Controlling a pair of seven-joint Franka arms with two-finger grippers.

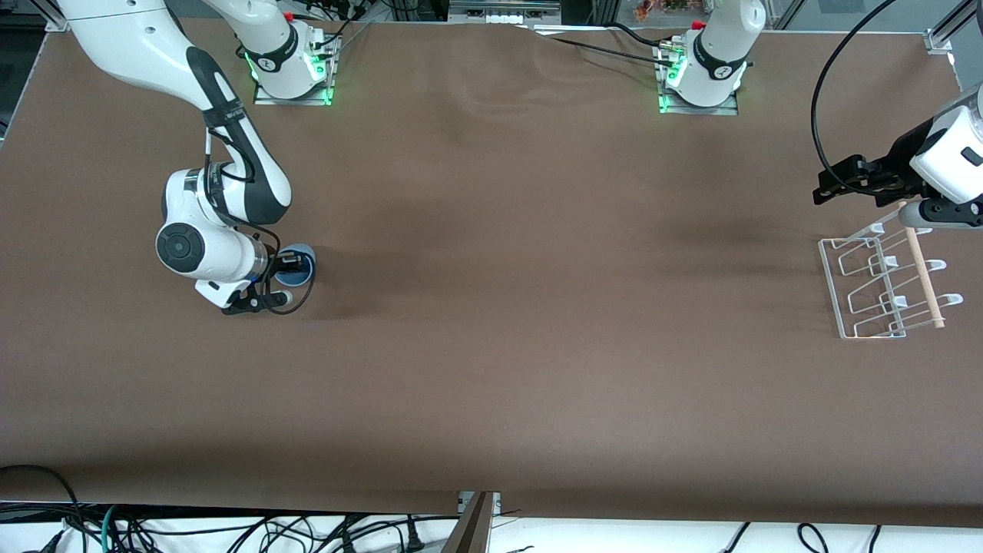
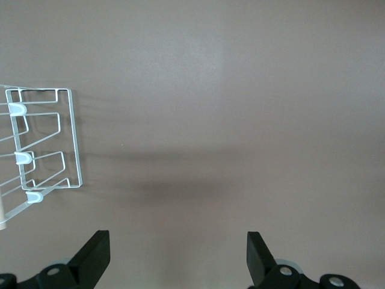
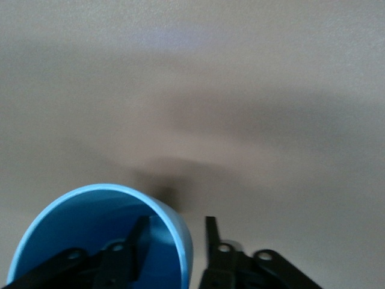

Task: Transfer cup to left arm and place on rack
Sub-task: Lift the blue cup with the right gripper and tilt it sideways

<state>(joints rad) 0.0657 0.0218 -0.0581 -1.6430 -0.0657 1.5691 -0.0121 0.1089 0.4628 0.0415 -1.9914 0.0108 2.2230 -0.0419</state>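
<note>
At the right arm's end of the table, the right gripper (image 1: 294, 265) is closing on the wall of the cup (image 1: 301, 259), one finger inside, so it should squeeze firmly before lifting, while the left gripper (image 1: 828, 187) waits wide open above the rack (image 1: 837, 296).

No legible text, labels, brands or numbers anywhere in three views. Small dark round marks on collars at both arm bases (image 1: 269, 61) (image 1: 720, 71), too small to read. Cup (image 1: 301, 261), rack (image 1: 883, 288), brown surface (image 1: 491, 307) carry no print.
</note>
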